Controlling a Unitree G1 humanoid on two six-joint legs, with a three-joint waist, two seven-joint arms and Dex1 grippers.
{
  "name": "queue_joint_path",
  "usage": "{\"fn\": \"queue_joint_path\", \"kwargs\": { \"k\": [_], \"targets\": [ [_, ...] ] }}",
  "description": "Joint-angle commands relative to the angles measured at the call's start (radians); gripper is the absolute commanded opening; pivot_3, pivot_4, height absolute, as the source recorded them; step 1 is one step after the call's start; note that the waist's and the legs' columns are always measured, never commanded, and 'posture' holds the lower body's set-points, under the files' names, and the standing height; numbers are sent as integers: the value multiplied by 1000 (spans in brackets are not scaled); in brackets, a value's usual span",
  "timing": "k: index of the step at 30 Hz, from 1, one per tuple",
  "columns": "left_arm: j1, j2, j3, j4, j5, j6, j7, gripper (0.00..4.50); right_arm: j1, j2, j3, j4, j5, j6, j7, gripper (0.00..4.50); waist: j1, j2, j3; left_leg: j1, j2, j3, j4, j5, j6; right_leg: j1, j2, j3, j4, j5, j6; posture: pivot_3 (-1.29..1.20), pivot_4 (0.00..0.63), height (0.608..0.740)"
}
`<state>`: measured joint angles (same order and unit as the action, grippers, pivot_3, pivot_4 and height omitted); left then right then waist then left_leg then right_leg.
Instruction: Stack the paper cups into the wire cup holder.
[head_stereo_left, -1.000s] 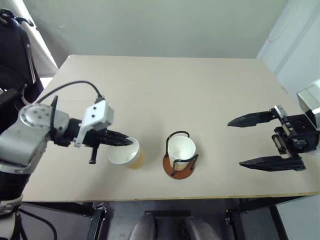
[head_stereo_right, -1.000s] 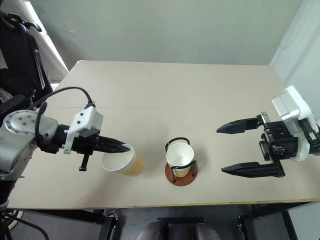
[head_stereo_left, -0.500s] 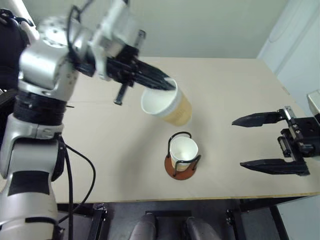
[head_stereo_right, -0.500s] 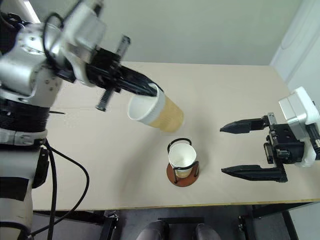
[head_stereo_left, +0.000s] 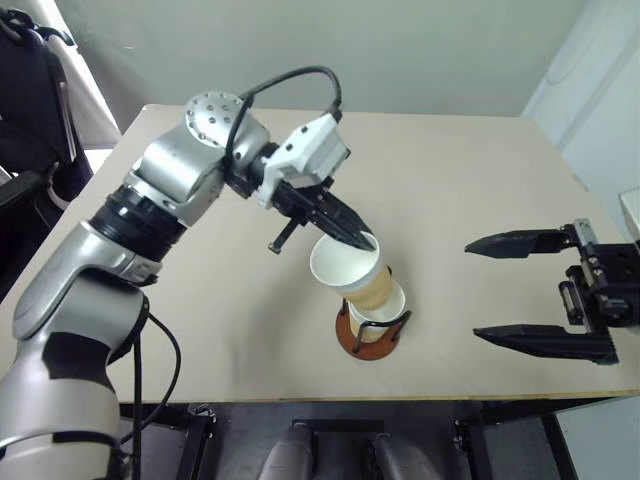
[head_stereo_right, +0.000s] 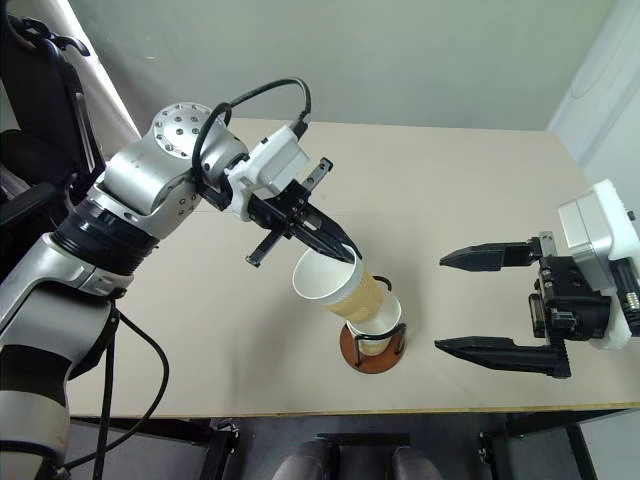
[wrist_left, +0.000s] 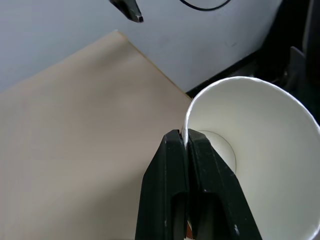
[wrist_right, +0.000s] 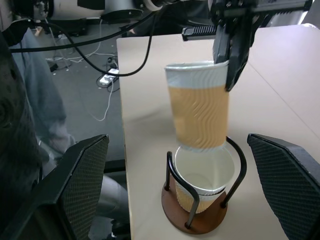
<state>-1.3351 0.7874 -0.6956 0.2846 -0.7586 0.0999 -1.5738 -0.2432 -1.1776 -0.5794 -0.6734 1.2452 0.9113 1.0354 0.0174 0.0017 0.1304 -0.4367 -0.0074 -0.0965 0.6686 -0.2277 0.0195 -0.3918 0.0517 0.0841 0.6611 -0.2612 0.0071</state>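
Paper cup (head_stereo_left: 348, 277) above wire cup holder (head_stereo_left: 371, 335), table (head_stereo_left: 480, 190)

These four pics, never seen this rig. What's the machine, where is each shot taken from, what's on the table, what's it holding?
It is a two-armed humanoid robot. The two wide shots come from a stereo camera on its head, looking down over its arms. The other two come from cameras on each wrist, looking along that hand's two black fingers.

On the beige table stands a wire cup holder: a reddish-brown disc with black wire hoops, with a paper cup already sitting in it.

The left hand is shut on the rim of a second paper cup, which hangs tilted just above the one in the holder. The right hand is open and holds nothing, off to the side of the holder.
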Motion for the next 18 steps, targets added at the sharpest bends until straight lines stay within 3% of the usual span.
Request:
{"fn": "queue_joint_path", "kwargs": {
  "k": [1, 18],
  "targets": [
    [-14, -8, -16, -22, 14, -47, -41, 25, 9, -19, -54, -19, 35, 0, -23, 4500, 0, 0, 0, 0, 0, 0, 0, 0, 0, 0, 0, 0, 0, 0, 0, 0, 150, 740],
    [-34, -81, -11, 20, 91, -61, -41, 25, 91, -16, -127, -64, 80, -9, -64, 4500, 4, 0, 0, 0, 0, 0, 3, -1, 1, 1, 0, 0, 0, 0, 2, 0, 150, 740]
  ]
}}
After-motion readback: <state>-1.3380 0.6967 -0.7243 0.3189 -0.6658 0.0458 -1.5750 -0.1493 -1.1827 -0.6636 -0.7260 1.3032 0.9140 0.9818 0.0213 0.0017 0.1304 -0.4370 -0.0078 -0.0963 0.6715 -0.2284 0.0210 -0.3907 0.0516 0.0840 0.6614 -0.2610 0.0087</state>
